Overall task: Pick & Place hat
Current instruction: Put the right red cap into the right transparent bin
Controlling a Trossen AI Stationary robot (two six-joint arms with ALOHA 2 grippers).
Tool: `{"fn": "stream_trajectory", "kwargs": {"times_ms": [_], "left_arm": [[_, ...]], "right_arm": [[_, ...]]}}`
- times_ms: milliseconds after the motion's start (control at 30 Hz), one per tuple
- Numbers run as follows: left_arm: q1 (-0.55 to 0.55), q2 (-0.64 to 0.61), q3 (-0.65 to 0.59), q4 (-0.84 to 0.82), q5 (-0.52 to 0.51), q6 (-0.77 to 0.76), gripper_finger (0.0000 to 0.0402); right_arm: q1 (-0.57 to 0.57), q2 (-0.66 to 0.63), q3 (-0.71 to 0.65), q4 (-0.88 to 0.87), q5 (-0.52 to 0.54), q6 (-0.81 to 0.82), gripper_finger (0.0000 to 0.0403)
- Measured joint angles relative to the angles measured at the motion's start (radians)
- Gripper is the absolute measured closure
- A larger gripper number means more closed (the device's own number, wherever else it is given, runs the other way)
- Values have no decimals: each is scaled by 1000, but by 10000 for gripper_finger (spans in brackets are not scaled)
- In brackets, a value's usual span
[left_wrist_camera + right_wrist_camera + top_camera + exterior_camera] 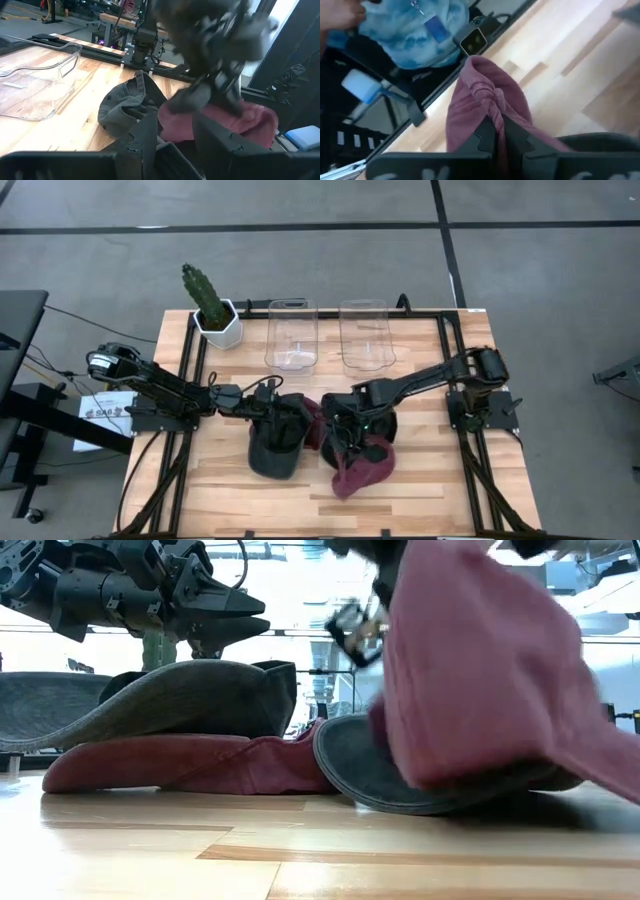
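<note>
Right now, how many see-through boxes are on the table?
2. Both sit side by side at the far edge of the table: the left clear bin nearer the potted cactus, the right clear bin beside it. Neither holds a hat.

Maroon hat (pixel 362 469) pinched, partly lifted

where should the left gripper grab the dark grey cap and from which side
Probably by the crown of the dark grey cap, coming down from above. It lies flattish on the table, partly over a maroon cap, so a side approach may snag that. The soft crown bunches easily, as the right gripper shows, pinching a fold of the other maroon cap. The left gripper sits over the cap's rear edge.
</note>
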Motion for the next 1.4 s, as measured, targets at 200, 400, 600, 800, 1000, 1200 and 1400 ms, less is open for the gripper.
{"fn": "stream_trajectory", "kwargs": {"times_ms": [200,400,600,800,1000,1200,1400], "left_arm": [[0,0,0,0,0,0,279],[0,0,0,0,0,0,279],[0,0,0,0,0,0,279],[0,0,0,6,-3,0,279],[22,0,35,91,-65,27,279],[47,0,133,91,-47,53,279],[50,0,149,88,-79,86,279]], "right_arm": [[32,-155,16,-69,135,2,399],[43,-315,17,-129,318,32,401],[43,-439,18,-154,480,64,402],[34,-512,18,-165,543,56,402],[33,-530,18,-154,542,-57,402],[-8,-521,17,-95,542,-132,402],[-102,-550,17,-71,569,-139,403]]}}
